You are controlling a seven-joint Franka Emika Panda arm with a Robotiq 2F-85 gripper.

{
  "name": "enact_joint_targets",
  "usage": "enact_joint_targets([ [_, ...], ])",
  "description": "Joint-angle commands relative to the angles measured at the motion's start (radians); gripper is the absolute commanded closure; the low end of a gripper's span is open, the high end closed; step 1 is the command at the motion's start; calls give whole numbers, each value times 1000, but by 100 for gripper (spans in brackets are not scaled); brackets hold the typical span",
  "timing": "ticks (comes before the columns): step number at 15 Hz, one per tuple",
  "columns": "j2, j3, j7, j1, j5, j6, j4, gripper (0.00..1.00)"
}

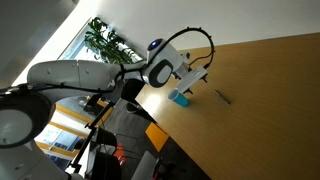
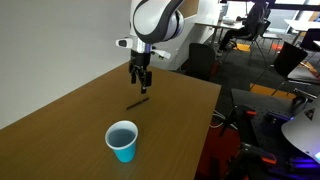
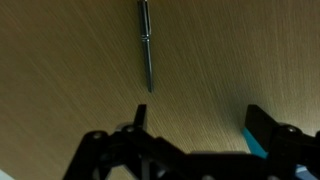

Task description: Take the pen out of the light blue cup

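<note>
Nearest the lens in an exterior view, the light blue cup point(image 2: 122, 140) stands upright at the lower middle of the frame, on the wooden table point(image 2: 60, 115). Just beyond it the pen point(image 2: 137, 102) lies flat on the wood, apart from the cup. My gripper point(image 2: 140, 82) hangs above the pen, at the upper middle of the frame, with its jaws spread and holding nothing. In my wrist view the two fingers point(image 3: 140, 118) stand wide apart along the bottom edge. The pen lies lengthwise at the top centre there, clear of both. Past the table's far edge, office chairs point(image 2: 250, 15) fill the upper right.
</note>
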Motion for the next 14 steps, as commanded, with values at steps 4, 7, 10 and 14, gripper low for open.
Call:
enact_joint_targets([
  [4,-234,41,8,4,6,41,-200,0],
  [7,-293,39,4,19,13,43,-244,0],
  [10,-259,27,0,28,6,9,-201,0],
  [14,-267,26,-1,29,6,14,-214,0],
])
